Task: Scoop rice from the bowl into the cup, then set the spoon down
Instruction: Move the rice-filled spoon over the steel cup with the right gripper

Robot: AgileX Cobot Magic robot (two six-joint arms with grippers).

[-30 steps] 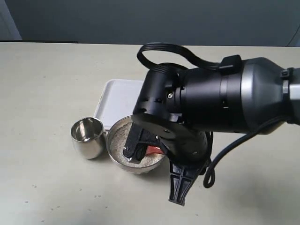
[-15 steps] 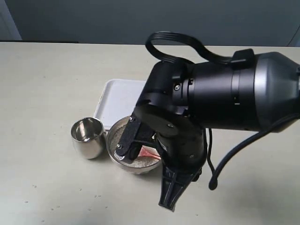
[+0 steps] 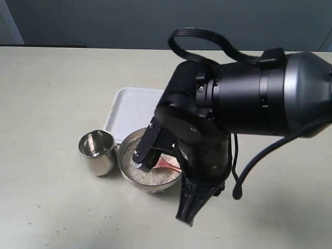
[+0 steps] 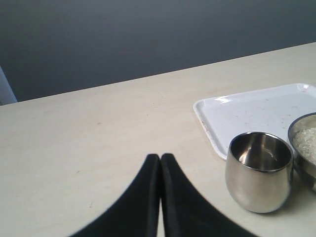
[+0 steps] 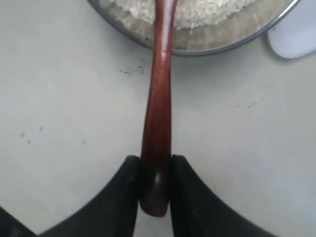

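Note:
My right gripper (image 5: pixel 155 159) is shut on the end of the reddish-brown spoon (image 5: pixel 159 89). Its handle reaches over the rim of the steel bowl (image 5: pixel 224 45) and above the rice (image 5: pixel 197 9); the spoon's oval end is out of that view. In the exterior view the big black right arm (image 3: pixel 249 98) hangs over the bowl (image 3: pixel 126 155), hiding much of it. A strip of the spoon (image 3: pixel 168 163) shows above the rice (image 3: pixel 150 177). The cup (image 3: pixel 97 150) stands upright just left of the bowl. My left gripper (image 4: pixel 160 158) is shut, empty, high over the table, well to the left of the cup (image 4: pixel 259 173).
A white tray (image 3: pixel 129 109) lies flat behind the bowl and the cup, touching neither gripper. It also shows as the tray (image 4: pixel 256 111) in the left wrist view. A black cable (image 3: pixel 249 166) loops down from the right arm. Bare beige table (image 3: pixel 52 93) lies to the left.
The right wrist has rolled and shifted a little left over the bowl, still holding the spoon. Cup, bowl and tray have not moved.

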